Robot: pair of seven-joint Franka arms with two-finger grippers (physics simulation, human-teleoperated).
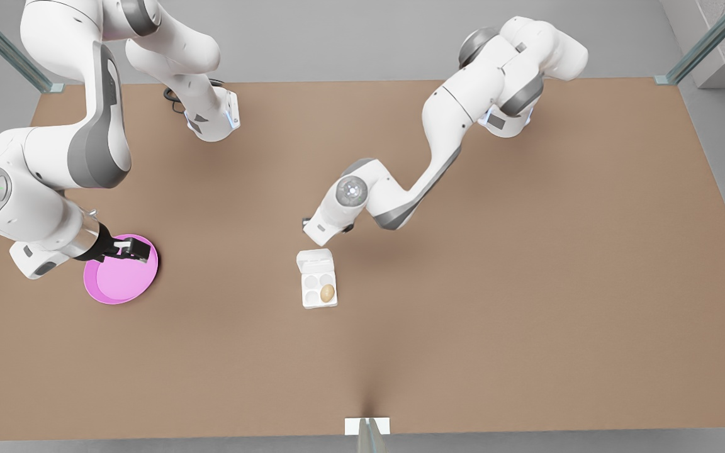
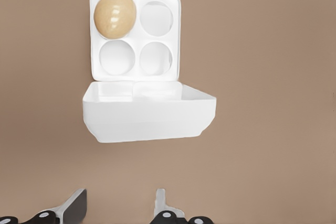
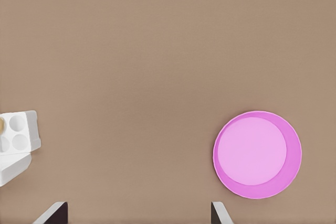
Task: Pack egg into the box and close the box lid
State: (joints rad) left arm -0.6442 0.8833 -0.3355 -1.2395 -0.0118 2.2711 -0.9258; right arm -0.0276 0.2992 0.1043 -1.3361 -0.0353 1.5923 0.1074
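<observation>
egg [image 1: 327, 292] sits snug in one cup of the box [image 1: 319, 289] near the middle of the surface [image 1: 526, 314], so packing looks done and the box lid [image 1: 315, 260] is the job now, standing partly raised off its hinge. left claw [image 2: 119, 209] hangs just behind that flap, fingers spread and holding nothing: best to catch the lid's free edge and swing it over the cups gently, without jolting the light carton. further off, right claw [image 1: 131, 252] waits spread and bare over the pink plate [image 1: 121, 280].
</observation>
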